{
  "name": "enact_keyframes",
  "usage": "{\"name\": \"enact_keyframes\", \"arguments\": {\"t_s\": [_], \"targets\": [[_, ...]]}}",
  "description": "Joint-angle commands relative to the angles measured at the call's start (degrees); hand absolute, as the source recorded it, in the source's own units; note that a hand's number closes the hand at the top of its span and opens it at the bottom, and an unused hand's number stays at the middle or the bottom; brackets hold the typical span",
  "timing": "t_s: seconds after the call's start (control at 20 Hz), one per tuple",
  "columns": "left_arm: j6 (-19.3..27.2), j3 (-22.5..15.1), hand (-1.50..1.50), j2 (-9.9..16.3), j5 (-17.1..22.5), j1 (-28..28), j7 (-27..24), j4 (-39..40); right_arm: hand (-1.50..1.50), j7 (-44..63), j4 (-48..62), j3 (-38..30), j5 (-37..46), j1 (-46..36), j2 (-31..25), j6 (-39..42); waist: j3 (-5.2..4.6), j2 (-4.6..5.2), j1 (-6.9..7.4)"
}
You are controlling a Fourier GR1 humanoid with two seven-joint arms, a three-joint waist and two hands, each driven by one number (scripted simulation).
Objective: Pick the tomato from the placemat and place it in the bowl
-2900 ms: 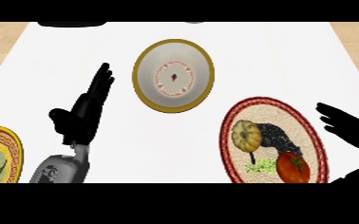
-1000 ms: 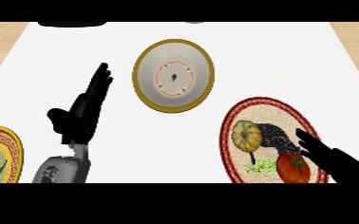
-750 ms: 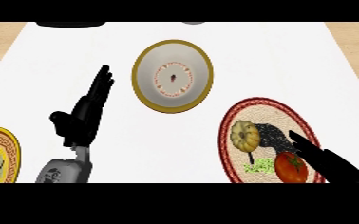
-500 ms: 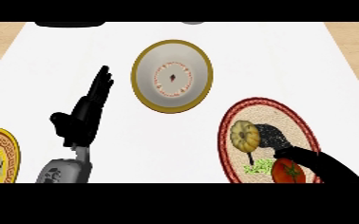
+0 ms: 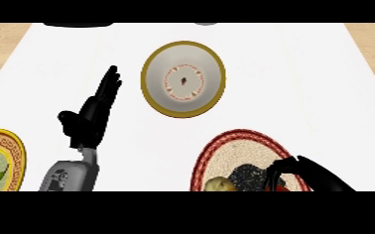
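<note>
Curling over the placemat (image 5: 219,151) at the view's lower edge, the right hand (image 5: 307,174) hid nearly all the tomato (image 5: 282,189); whether it gripped was unclear. Smooth and soft-skinned, the tomato probably wanted cradling round its middle. The left hand (image 5: 92,114) rested open, left of the bowl (image 5: 183,78).

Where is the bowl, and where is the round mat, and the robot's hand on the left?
bowl (image 5: 183,82): head view, inner centre.
placemat (image 5: 227,153): head view, woven rim.
left hand (image 5: 92,114): head view, palm.

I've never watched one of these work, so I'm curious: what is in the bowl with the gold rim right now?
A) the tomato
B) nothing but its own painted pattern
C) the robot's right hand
B: the bowl shows only its red-dotted inner ring, while the right hand curls over the placemat at the lower right.
</note>
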Motion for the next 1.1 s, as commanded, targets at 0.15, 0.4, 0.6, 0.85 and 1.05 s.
{"name": "enact_keyframes", "arguments": {"t_s": [0.15,0.4,0.6,0.85,1.05], "targets": [[-1.9,-0.9,0.0,-0.5,1.2,-2.1,1.5,0.7,1.5,-11.7,-5.2,21.0,6.6,-14.4,5.3,8.4,0.57,0.24,3.18],[0.2,-0.6,0.0,-0.8,-0.2,-1.3,2.2,-0.5,1.5,-24.9,-3.2,27.6,12.1,-13.1,11.3,1.9,0.54,0.21,-0.13],[0.0,0.1,0.0,-0.3,-0.2,0.2,0.9,-0.4,1.5,-31.4,-7.7,26.5,11.8,-12.3,11.8,-0.8,0.47,0.22,-0.79],[-1.4,1.4,0.0,0.9,0.5,0.5,-0.2,0.1,1.5,-31.0,-17.8,25.5,14.0,-11.0,12.7,-4.9,0.43,0.2,-0.98],[0.4,0.3,0.0,-0.6,-0.8,1.4,0.0,-1.8,1.5,-13.2,-29.9,23.6,10.3,-14.9,15.3,-1.3,0.37,0.22,-0.74]]}}
